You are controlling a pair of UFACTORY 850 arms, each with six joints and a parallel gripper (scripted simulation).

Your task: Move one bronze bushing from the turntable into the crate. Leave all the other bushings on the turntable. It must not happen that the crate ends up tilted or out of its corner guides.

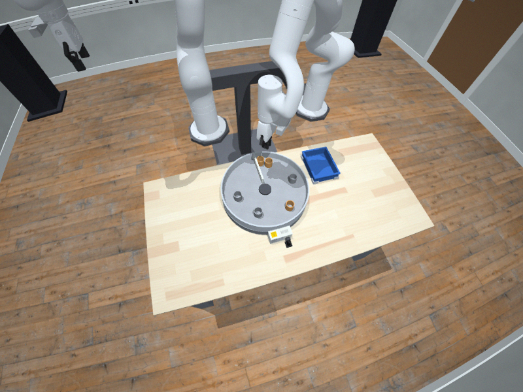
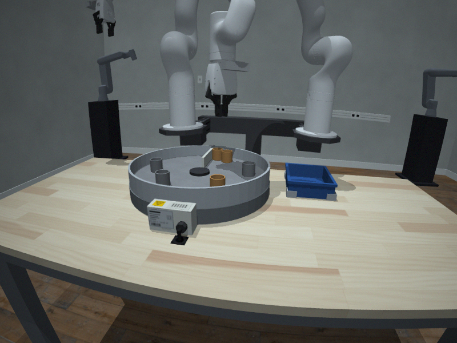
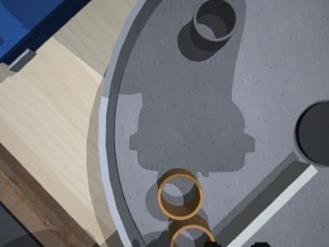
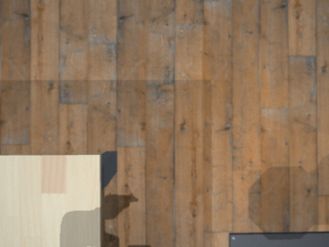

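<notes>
The grey turntable (image 1: 249,181) (image 2: 228,200) (image 3: 267,82) carries three bronze bushings. One bronze bushing (image 1: 260,161) (image 2: 216,154) (image 3: 189,222) stands by the white bar, close against or touching a second bronze bushing (image 1: 268,163) (image 2: 226,156) (image 3: 181,213). The third bronze bushing (image 1: 289,208) (image 2: 217,181) stands near the front. The blue crate (image 1: 333,162) (image 2: 309,191) (image 3: 41,29) sits level within its visible corner guides. My left gripper (image 1: 265,146) (image 2: 221,113) is nearly shut and empty, high above the turntable's back edge. My right gripper (image 1: 82,62) (image 2: 105,33) is open and empty, far from the table.
Three dark grey bushings stand on the turntable, one (image 1: 292,178) (image 2: 248,169) (image 3: 215,8) on the crate side. A white bar (image 1: 259,170) (image 2: 207,158) (image 3: 273,206) reaches from the rim towards the dark hub (image 1: 265,189) (image 2: 199,171) (image 3: 317,132). A white control box (image 1: 280,234) (image 2: 171,218) stands in front.
</notes>
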